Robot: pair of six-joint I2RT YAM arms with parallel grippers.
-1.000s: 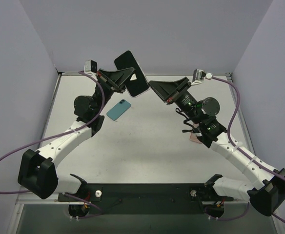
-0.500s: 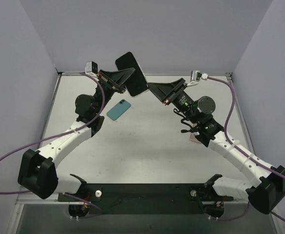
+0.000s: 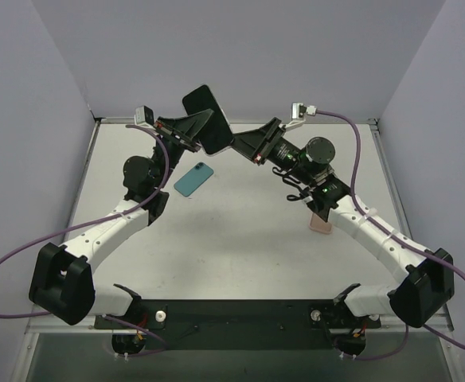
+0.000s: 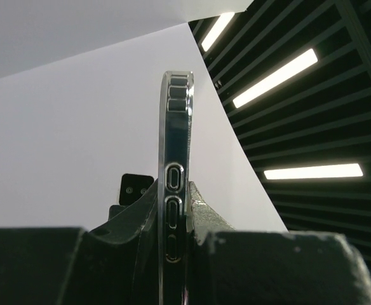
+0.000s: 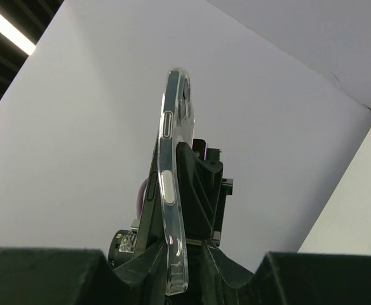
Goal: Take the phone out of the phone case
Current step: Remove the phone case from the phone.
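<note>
A black phone (image 3: pixel 207 118) in a clear case is held up in the air above the back of the table, between both arms. My left gripper (image 3: pixel 194 132) is shut on it from the left; in the left wrist view the phone (image 4: pixel 176 184) stands edge-on between the fingers of that gripper (image 4: pixel 176 257). My right gripper (image 3: pixel 243 144) is part open around the clear case from the right. In the right wrist view the clear case (image 5: pixel 173 190) bows away from the phone's dark edge (image 5: pixel 148 190) and runs down between the fingers of the right gripper (image 5: pixel 179 270).
A teal phone-shaped item (image 3: pixel 193 179) lies flat on the table below the left gripper. A small pink object (image 3: pixel 322 223) lies under the right forearm. Purple walls enclose the back and sides.
The phone and both grippers have shifted a little left and down. The right arm has reached further left and its wrist has turned.
</note>
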